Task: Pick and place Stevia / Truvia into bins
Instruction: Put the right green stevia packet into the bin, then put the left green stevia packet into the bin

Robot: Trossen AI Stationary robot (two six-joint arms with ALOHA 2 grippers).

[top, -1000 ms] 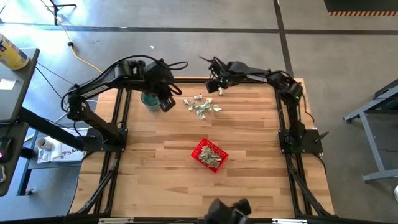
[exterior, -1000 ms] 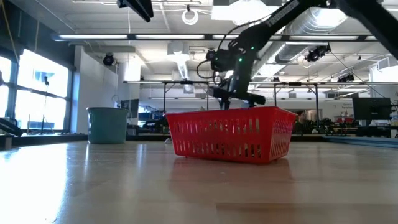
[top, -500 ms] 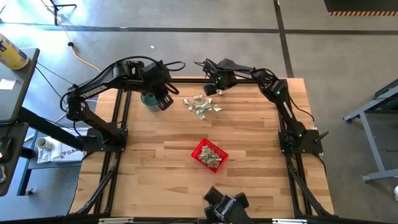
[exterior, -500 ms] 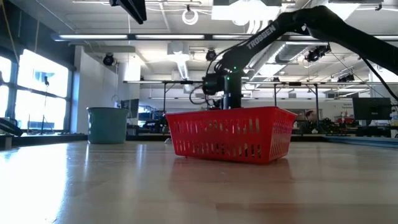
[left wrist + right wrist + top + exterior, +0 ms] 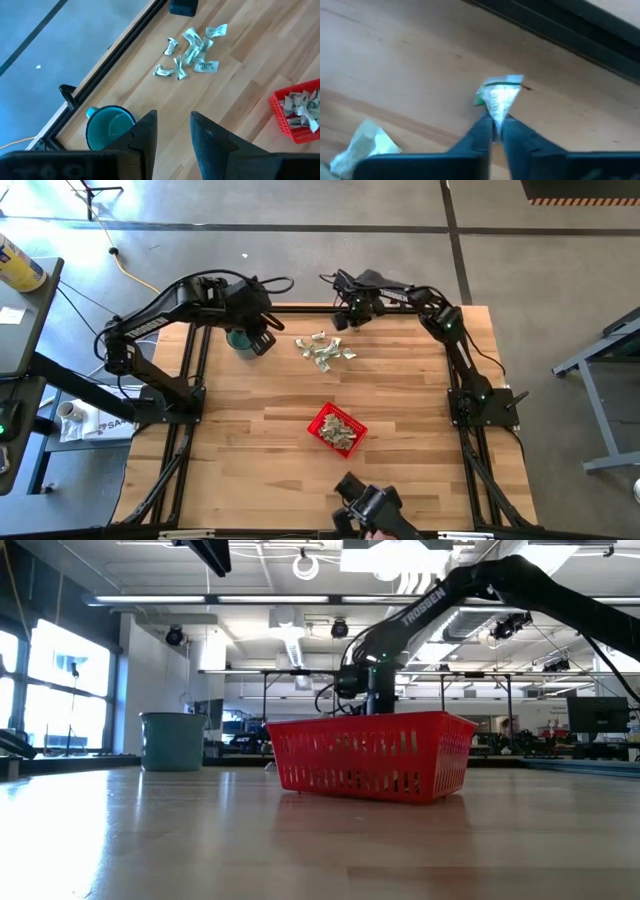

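The right gripper (image 5: 494, 131) has its two dark fingers pinched together on one crumpled pale green and white paper sachet (image 5: 499, 95), which stands up from the fingertips above the pale wood-plank table (image 5: 395, 60). In the high view that gripper (image 5: 338, 321) sits near the table's far edge, at about 12 o'clock from the table's centre, just beside the loose heap of sachets (image 5: 322, 350), small flat creased rectangles scattered on the boards.

The left gripper (image 5: 172, 132) has its broad dark fingers standing apart with nothing between them. It hangs over the round teal-green cup (image 5: 109, 129), a smooth open-topped vessel at about 10 o'clock from the table's centre, close to the black metal frame rail (image 5: 112, 60).

The small rectangular red basket (image 5: 337, 429), its plastic walls slotted like mesh, rests at about 6 o'clock from the heap, well apart from it, with several sachets already lying inside. From table height the basket (image 5: 372, 755) hides the right gripper's fingertips behind its rim.
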